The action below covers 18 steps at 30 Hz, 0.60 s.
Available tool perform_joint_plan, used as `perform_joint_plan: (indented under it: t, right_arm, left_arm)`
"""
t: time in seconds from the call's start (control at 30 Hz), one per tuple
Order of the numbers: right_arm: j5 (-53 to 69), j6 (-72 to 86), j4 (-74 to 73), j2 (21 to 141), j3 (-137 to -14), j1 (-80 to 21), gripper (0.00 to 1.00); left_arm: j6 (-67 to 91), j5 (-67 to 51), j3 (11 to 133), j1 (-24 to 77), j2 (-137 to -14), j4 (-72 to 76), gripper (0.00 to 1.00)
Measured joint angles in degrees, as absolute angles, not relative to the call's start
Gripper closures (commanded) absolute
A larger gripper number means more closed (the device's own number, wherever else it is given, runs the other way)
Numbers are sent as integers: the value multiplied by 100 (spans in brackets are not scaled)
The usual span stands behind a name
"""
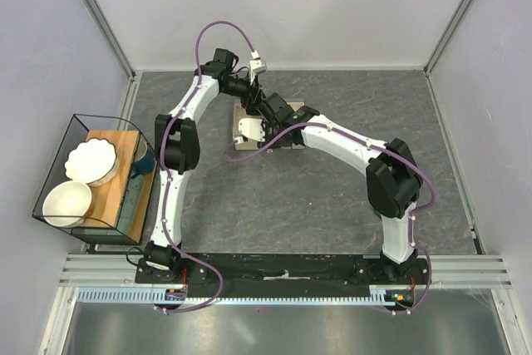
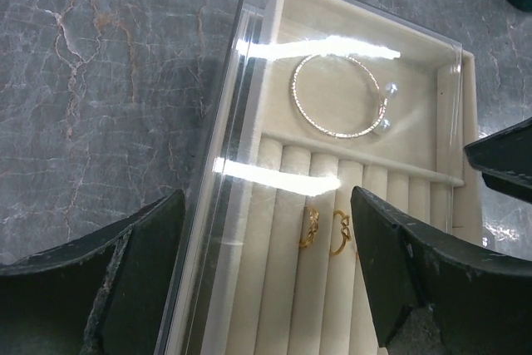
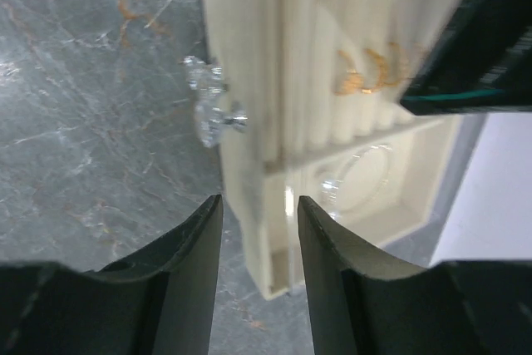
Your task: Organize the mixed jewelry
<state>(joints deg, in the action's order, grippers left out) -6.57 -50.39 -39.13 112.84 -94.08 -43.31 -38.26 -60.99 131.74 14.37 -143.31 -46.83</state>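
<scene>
Along the bench's left edge a glass case [image 1: 52, 168] is standing, holding a wooden board [image 1: 112, 136], a scalloped white bowl [image 1: 91, 161], a plain white bowl [image 1: 66, 203] and a blue cup [image 1: 141, 158], all well apart from the work. The left arm is arching from the near edge up toward the far edge and bending back down over a beige box [image 2: 278, 272], which is lying a little left of the bench's middle, nearer the far edge than the near one. The left gripper [image 2: 268, 197] is hanging above this box with its fingers [image 2: 125, 288] spread wide, touching nothing. A clear lid [image 2: 224, 205] is lying across the box, throwing glare, and through it the jewelry is showing: the silver hoop [image 2: 337, 96] is lying flat in the plain compartment, and two gold rings [image 2: 309, 229] are sitting side by side in the slots between the padded rolls. The right arm is reaching in from the near right corner, crossing the bench's middle, and part of it is hiding the box in the top view. The right gripper [image 3: 259, 201] is moving above the box's side wall with only a narrow gap between its fingers [image 3: 183, 280]; whether they are pinching the lid is impossible to tell.
</scene>
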Motion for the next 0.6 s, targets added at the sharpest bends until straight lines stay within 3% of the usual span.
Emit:
perform_joint_plan:
  t: [0.6]
  right_arm:
    - [-460, -4659, -3852, 10595, -9310, -4410, 53]
  left_arm:
    - [-3826, -6099, 13174, 1472, -14320, -4772, 14]
